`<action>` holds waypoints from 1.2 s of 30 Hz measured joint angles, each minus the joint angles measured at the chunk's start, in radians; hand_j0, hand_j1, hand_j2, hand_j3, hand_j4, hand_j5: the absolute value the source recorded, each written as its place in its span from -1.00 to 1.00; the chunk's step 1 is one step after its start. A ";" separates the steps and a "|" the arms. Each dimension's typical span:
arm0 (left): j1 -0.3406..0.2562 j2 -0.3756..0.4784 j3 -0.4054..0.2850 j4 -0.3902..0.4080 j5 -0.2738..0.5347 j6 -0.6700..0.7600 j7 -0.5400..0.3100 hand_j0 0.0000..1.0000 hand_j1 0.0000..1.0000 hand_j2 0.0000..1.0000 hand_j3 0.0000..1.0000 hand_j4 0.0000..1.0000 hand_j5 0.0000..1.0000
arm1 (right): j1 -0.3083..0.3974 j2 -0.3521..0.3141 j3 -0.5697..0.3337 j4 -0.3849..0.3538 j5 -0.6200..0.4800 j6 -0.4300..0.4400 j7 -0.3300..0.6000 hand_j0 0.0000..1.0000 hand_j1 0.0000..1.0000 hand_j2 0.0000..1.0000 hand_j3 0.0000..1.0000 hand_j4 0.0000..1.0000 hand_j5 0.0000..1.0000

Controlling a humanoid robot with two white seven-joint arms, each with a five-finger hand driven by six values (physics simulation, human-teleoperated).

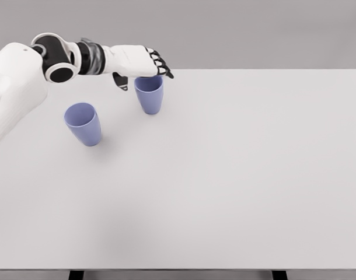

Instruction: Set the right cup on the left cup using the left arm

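From my head camera I see the robot's white left arm (26,76) coming in from the far left of the scene, with its black-jointed wrist stretched toward the middle of the table's far side. The left hand (140,63) sits directly over the rim of the right periwinkle-blue plastic cup (149,96), palm turned down, dark fingertips (163,67) reaching just past the cup's far-right edge and the thumb hanging down on the cup's left side. The fingers look extended and only slightly bent, not wrapped around the cup wall, so I read the hand as relaxed and holding nothing; whether the palm actually touches the rim I cannot tell from this angle.

That right cup stands upright on the white tabletop (236,175), toward the far left part of the surface. The left periwinkle-blue plastic cup (83,123) stands upright too, nearer to me and further left, apart from the first cup with bare table between them. Both cups are open at the top and taper toward the base.

I see no right arm in this view.
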 measured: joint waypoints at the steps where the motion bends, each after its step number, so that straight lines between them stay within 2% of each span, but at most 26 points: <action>1: 0.000 -0.006 0.000 0.000 -0.001 0.000 0.000 1.00 1.00 1.00 1.00 1.00 1.00 | 0.000 0.000 0.000 0.000 0.000 0.000 0.000 1.00 1.00 1.00 1.00 1.00 1.00; 13: 0.011 -0.057 -0.001 0.065 -0.033 0.000 -0.015 1.00 1.00 1.00 1.00 1.00 1.00 | 0.000 0.000 0.000 0.000 0.000 0.000 0.000 1.00 1.00 1.00 1.00 1.00 1.00; 36: 0.011 -0.082 -0.004 0.103 -0.083 0.000 -0.016 1.00 1.00 1.00 1.00 1.00 1.00 | 0.000 0.000 0.000 0.000 0.000 0.000 0.000 1.00 1.00 1.00 1.00 1.00 1.00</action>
